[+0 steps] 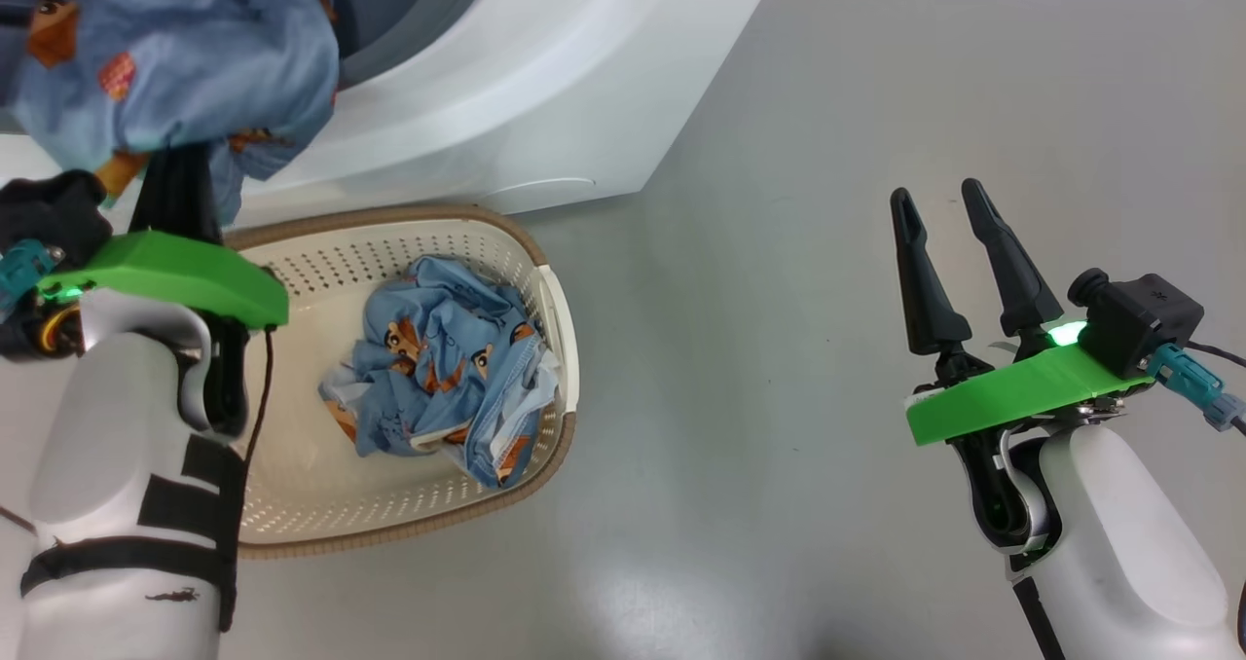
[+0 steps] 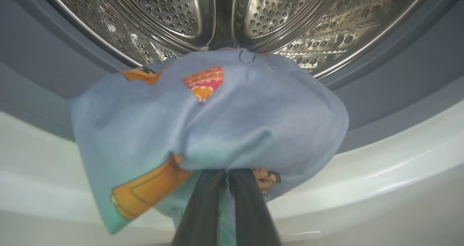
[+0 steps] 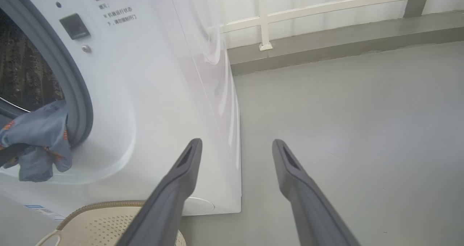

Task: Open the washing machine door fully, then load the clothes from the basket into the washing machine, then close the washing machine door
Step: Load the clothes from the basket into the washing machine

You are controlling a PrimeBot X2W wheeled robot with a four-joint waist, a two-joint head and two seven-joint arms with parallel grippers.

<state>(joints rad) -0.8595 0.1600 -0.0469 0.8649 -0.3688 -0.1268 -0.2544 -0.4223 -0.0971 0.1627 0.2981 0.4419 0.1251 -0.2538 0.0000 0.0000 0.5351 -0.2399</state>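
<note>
**A:** L side, status?

**B:** Left pincer (image 2: 226,182): fingers pressed shut. One garment (image 2: 217,122) of the clothes is bunched over its tips and hangs down either side of them. Can't tell if the fabric is nipped betw. the fingers or only draped. Drum (image 2: 163,13) is straight ahead of the tips, w/ the gasket (image 2: 398,86) ringing it. Washing machine (image 1: 545,76) mouth is uncovered.

**B:** Right pincer (image 1: 936,195): fingers spread wide, nothing betw. them, over bare floor (image 1: 827,446). Machine corner is ahead-left of it, well apart from any cloth.

**A:** Rest of the load?

**B:** Heap (image 1: 443,368) lies in the basket (image 1: 560,348), which sits just beside the L forearm, behind and below the left pincer's tips.

**A:** Risks from here?

**B:** My est.:
1. The garment is at the lip, not past it. In the R wrist view most of it hangs outside the gasket. Let go here and it prob. slides down the machine front to the floor or the basket.
2. If it is snagged on the tips, a pull-back drags it out w/ them.
3. Any tail left across the gasket gets trapped by the door, so no latch.

Needs a deeper reach before release.

**A:** Counts?

**B:**
- Pincers: 2.
- Cloth bundles: 2, i.e. 1 at the left pincer and 1 heap in the basket (no. of pieces in the heap: can't tell).
- Basket: 1.
- Machine: 1, drum: 1.
</note>
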